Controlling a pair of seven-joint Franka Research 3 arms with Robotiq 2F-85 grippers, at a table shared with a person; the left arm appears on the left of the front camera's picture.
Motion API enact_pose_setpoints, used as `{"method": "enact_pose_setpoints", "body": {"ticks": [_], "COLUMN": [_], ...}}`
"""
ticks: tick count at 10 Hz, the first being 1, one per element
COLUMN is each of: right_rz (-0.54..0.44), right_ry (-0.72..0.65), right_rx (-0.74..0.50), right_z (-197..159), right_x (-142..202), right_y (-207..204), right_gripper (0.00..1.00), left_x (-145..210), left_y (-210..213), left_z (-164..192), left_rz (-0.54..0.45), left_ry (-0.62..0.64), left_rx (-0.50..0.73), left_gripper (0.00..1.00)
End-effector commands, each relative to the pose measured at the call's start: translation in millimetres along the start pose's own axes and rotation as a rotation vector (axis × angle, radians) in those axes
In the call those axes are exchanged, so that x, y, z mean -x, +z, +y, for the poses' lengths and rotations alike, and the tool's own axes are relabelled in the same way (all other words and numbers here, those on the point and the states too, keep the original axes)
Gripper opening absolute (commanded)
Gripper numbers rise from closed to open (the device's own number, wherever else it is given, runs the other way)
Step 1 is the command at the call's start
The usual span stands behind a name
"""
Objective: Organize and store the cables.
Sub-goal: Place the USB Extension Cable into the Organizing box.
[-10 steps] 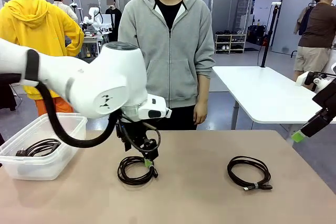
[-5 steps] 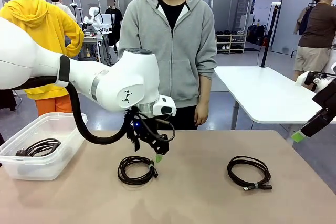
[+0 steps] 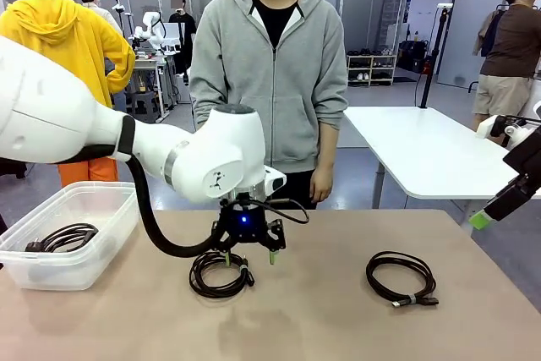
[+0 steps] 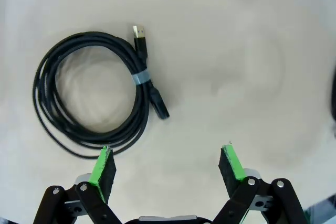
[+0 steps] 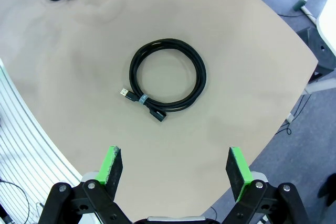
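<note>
A coiled black cable (image 3: 220,275) lies on the tan table (image 3: 313,327) in front of the person. My left gripper (image 3: 248,251) hangs just above its right edge, pointing down and open. In the left wrist view the same cable (image 4: 92,93) lies up and to the left of my open left gripper (image 4: 168,163), with nothing between the green pads. A second coiled cable (image 3: 401,278) rests at the right; the right wrist view shows this cable (image 5: 168,74) far below my open right gripper (image 5: 176,166). A third cable (image 3: 63,237) lies in the clear plastic bin (image 3: 110,238).
The person in a grey hoodie (image 3: 270,82) stands at the table's far edge, hands down. The bin sits at the table's left end. A white table (image 3: 431,154) stands behind on the right. The table's right edge (image 5: 286,98) drops to the floor.
My left gripper has swung right and turned so that both green pads now face down over the coil's right edge. The cables and the right arm have not moved.
</note>
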State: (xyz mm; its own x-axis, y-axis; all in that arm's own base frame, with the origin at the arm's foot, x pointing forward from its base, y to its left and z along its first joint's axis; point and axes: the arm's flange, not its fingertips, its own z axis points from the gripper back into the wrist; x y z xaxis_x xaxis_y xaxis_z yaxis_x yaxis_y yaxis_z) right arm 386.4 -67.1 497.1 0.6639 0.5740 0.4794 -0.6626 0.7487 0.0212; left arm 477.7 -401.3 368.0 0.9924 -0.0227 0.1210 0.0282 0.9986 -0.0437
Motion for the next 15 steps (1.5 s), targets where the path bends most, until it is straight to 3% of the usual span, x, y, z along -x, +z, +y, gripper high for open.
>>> {"method": "enact_pose_setpoints", "body": {"ticks": [1,2,5,6,12,13,15], "right_rz": [0.01,0.01,0.01,0.01,0.01,0.01,0.01], "right_ry": [-0.025,-0.025,-0.025,-0.025,-0.025,-0.025,-0.025], "right_rx": [0.011,0.011,0.011,0.011,0.011,0.011,0.011], "right_z": [0,0,0,0,0,0,0], "right_x": [-3,-3,-3,-3,-3,-3,-3], "right_y": [1,1,1,1,1,1,1], "right_gripper": [1.0,1.0,1.0,1.0,1.0,1.0,1.0], "left_x": [-7,-14,-28,-33,-45,-45,-44], "left_y": [-14,-29,-42,-48,-58,-58,-60], "left_z": [-6,-3,10,16,24,24,25], "left_rz": [-0.053,-0.077,-0.108,-0.119,-0.048,-0.038,-0.032], "left_ry": [0.09,0.112,0.031,0.029,0.135,0.143,0.153], "left_rx": [-0.053,-0.092,0.05,0.028,0.028,0.023,0.0], "left_gripper": [1.0,1.0,1.0,1.0,1.0,0.88,0.29]}}
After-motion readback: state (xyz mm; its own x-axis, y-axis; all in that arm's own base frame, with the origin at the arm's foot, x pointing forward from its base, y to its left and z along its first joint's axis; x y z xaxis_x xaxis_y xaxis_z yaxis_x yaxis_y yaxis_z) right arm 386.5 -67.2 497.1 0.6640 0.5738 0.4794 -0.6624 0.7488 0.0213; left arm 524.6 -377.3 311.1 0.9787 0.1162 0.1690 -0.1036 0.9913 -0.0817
